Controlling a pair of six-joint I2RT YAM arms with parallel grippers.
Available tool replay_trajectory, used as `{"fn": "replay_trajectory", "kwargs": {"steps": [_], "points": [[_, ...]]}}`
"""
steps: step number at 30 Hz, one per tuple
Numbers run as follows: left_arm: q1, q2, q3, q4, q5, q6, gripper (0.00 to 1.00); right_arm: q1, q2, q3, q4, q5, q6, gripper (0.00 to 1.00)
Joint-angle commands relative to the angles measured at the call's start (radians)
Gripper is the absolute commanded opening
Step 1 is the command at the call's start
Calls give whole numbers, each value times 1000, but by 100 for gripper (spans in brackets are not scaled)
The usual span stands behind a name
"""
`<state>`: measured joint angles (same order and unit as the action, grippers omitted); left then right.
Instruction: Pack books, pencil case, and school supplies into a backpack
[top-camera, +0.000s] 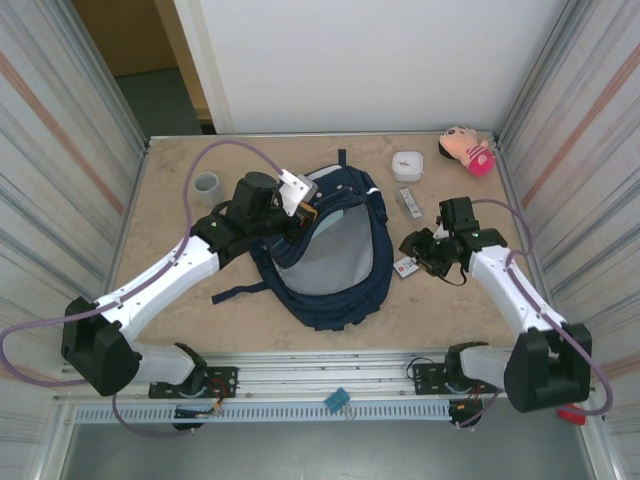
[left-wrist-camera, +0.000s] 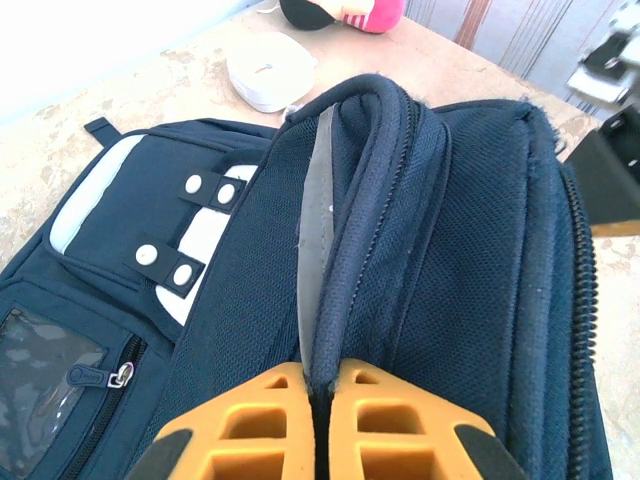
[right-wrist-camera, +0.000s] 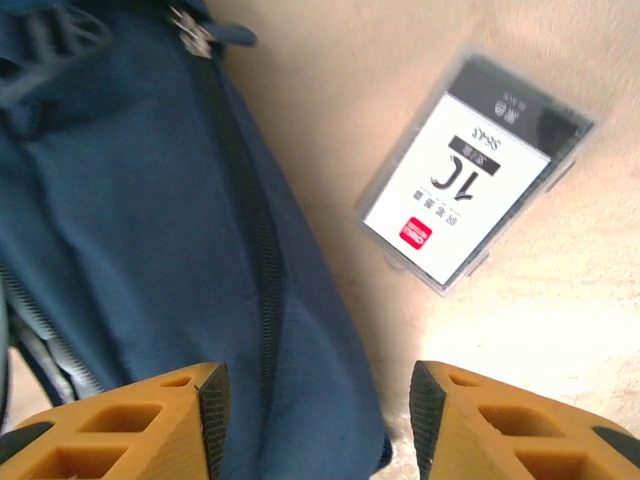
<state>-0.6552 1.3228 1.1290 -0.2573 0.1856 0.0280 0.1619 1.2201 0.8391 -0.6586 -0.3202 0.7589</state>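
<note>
Top external view, entries running left to right, with handling notes. The step in hand, as I judge it, is fetching the packet for the bag.

1. Grey cup (top-camera: 207, 184): upright at 10 o'clock on the table (top-camera: 420, 315). It is not cargo, so leave it.
2. Left gripper (left-wrist-camera: 315, 388): fingers together, clamped on the rim of the bag's mouth. Hold firm; I expect the opening would sag shut if you let go.
3. Backpack (top-camera: 330, 255): navy, at table centre, mouth held agape with pale lining showing.
4. White rounded box (top-camera: 407, 165): at 1 o'clock from the backpack and apart from it. Leave it.
5. Grey-white bar (top-camera: 407, 201): at 2 o'clock from the backpack, lying on the table and waiting its turn.
6. White packet (right-wrist-camera: 470, 190): flat on the table at 3 o'clock from the backpack, near its edge but not touching.
7. Right gripper (right-wrist-camera: 320, 392): fingers apart with nothing held, hovering over the backpack's edge. The packet sits at 1 o'clock from your fingers in the right wrist view.
   - Shift that way until both fingers clear the fabric.
   - Straddle the packet's narrower width.
   - Descend square to the table and close gently. A thin, flat, slick-looking pack probably skids if it is pinched off-centre.
8. Pink plush toy (top-camera: 467, 150): in the 1 o'clock corner. Ignore it.
</note>
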Motion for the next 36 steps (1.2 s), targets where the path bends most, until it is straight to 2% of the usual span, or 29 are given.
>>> {"fn": "replay_trajectory", "kwargs": {"steps": [1,7,15,22,31,34,36], "points": [[11,-61,0,50,-22,-14,0,-1,74,14,8,-45,-52,51],[14,-70,-8,44,-50,-7,0,2,215,17,133,-67,-41,48],[19,-74,-16,46,-53,-11,0,-1,325,-9,194,-90,-44,44],[20,-76,-21,44,-53,-13,0,-39,325,-42,143,-5,-64,42],[22,-79,-29,45,-53,-14,0,-138,233,-54,9,93,-139,43],[20,-83,-29,45,-51,-16,0,-153,195,-20,-61,126,-171,49],[21,-87,-30,45,-52,-14,0,-151,187,22,-129,146,-196,64]]}}
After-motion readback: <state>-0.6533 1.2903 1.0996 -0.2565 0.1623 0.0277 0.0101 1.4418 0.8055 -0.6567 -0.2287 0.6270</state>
